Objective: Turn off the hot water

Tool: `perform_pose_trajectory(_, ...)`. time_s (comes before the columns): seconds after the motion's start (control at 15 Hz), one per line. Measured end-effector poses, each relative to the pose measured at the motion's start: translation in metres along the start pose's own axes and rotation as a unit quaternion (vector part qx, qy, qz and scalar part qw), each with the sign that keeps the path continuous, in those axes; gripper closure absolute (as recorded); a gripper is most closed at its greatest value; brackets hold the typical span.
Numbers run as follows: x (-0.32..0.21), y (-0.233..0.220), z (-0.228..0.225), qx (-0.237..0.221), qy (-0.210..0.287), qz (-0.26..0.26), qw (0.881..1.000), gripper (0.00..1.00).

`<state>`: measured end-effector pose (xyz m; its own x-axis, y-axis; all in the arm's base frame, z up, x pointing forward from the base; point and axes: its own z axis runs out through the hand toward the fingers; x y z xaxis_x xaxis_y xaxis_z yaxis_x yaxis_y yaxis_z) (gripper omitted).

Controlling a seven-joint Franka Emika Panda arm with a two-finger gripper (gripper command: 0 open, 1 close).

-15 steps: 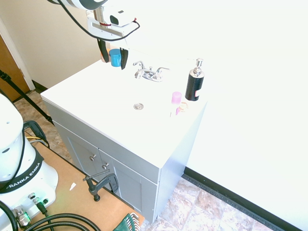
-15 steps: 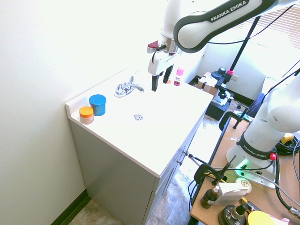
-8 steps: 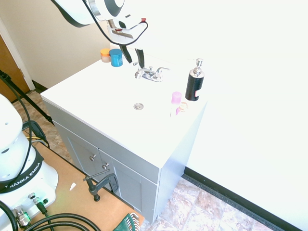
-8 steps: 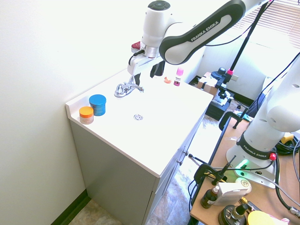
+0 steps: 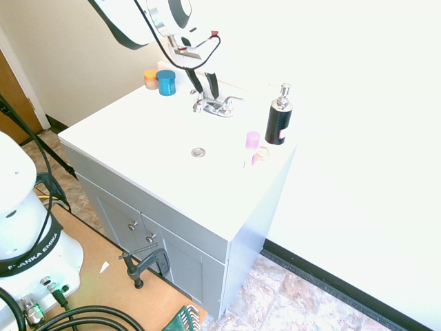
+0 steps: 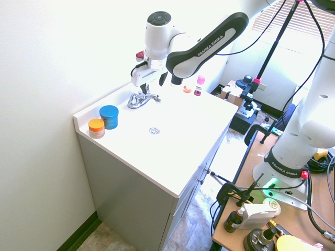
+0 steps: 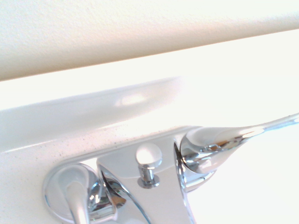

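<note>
pincer [image 5: 205, 85] spread open, holding nothing, just above hot-water lever [image 5: 198, 93], chrome faucet [image 5: 215, 105]

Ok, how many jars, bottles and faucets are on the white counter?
Jars: 2 (blue jar, orange jar)
Bottles: 2 (black pump bottle, pink-capped bottle)
Faucets: 1 (faucet)
Total: 5

pincer [image 5: 206, 85] above faucet [image 5: 215, 105], jars [image 5: 160, 81] left
</note>
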<state>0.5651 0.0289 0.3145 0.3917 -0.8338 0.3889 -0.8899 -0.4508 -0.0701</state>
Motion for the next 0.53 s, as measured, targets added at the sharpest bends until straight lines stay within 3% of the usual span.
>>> perform_pose_trajectory(0.53,-0.015,-0.013,0.005,-0.011,-0.028,-0.013,0.999,0.00)
